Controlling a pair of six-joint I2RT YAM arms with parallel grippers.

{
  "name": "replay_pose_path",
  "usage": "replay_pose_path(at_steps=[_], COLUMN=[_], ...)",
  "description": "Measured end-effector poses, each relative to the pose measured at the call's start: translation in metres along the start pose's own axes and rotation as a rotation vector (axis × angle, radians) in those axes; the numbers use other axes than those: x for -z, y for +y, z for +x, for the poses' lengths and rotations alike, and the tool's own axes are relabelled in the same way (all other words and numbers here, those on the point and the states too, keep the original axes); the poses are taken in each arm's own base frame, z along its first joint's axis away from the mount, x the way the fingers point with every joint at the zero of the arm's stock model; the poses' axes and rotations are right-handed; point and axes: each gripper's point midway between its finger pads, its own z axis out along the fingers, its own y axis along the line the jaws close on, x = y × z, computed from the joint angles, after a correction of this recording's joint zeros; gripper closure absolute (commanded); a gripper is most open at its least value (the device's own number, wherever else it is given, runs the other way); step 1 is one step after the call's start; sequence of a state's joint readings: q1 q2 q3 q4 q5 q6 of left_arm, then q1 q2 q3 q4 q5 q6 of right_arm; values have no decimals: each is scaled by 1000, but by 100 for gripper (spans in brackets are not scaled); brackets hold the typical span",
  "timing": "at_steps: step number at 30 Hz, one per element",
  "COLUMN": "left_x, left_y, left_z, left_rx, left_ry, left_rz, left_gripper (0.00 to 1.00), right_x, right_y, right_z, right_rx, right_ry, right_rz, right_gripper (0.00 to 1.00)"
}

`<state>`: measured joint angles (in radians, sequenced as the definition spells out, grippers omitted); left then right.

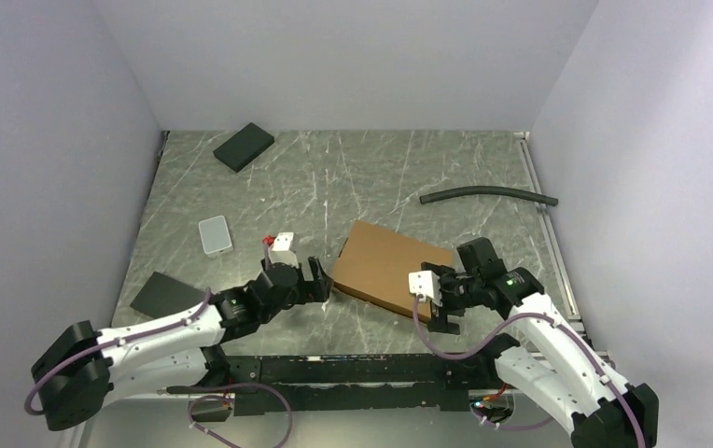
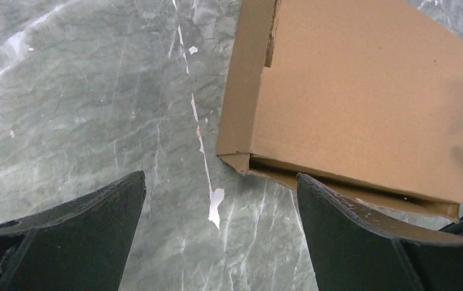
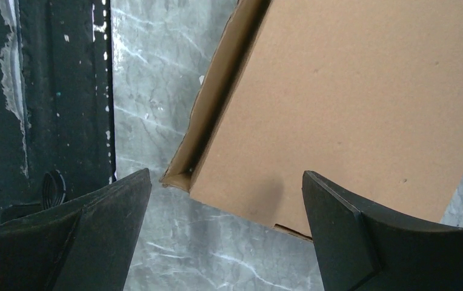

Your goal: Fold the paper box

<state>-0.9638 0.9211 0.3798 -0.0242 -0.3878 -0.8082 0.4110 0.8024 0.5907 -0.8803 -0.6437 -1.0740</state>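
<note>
Between the two tools, just ahead of both pairs of fingertips, the paper box (image 1: pixel 392 268) is lying flat on the bench (image 1: pixel 381 168), its lid down but gaping slightly along the edge facing the left tool (image 2: pixel 220 182). That tool is standing fully open and gripping nothing, with a box corner sitting just beyond its gap. The right tool (image 3: pixel 226 176) is likewise spreading wide and empty over the neighbouring near corner, seemingly clear of the card. The box is looking light and fairly stiff. It is probably going to skid on the smooth stone when pushed, bend readily only along its creases, and dent if pinched hard. The gaping front lip and the thin side wall are offering the likeliest holds, one tool steadying while the other tucks. Counting: one box, two black pads (image 1: pixel 244 147), one pale flat case (image 1: pixel 215 234) and one black hose (image 1: pixel 488 194).
</note>
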Motion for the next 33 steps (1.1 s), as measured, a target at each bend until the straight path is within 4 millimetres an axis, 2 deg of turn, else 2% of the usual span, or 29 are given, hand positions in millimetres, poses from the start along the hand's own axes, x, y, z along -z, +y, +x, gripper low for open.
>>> replay_pose_path(at_steps=[6, 10, 17, 21, 25, 29, 33], left_x=[-19, -28, -41, -48, -54, -56, -56], left_y=[-2, -4, -5, -2, -9, -14, -15], left_z=[4, 1, -1, 7, 7, 6, 6], left_rx=[25, 53, 69, 75, 101, 119, 133], left_ry=[28, 30, 41, 71, 71, 65, 65], left_rz=[-9, -6, -7, -14, 14, 41, 51], left_gripper=[1, 5, 13, 23, 32, 39, 40], right_x=[-5, -8, -10, -10, -9, -7, -6], right_y=[6, 10, 1, -6, -15, -22, -29], right_z=[14, 20, 25, 28, 30, 29, 29], right_rx=[49, 69, 110, 107, 92, 81, 75], right_ry=[52, 75, 106, 124, 142, 145, 149], right_rz=[10, 3, 51, 92, 137, 173, 204], right_gripper=[1, 1, 3, 13, 21, 40, 57])
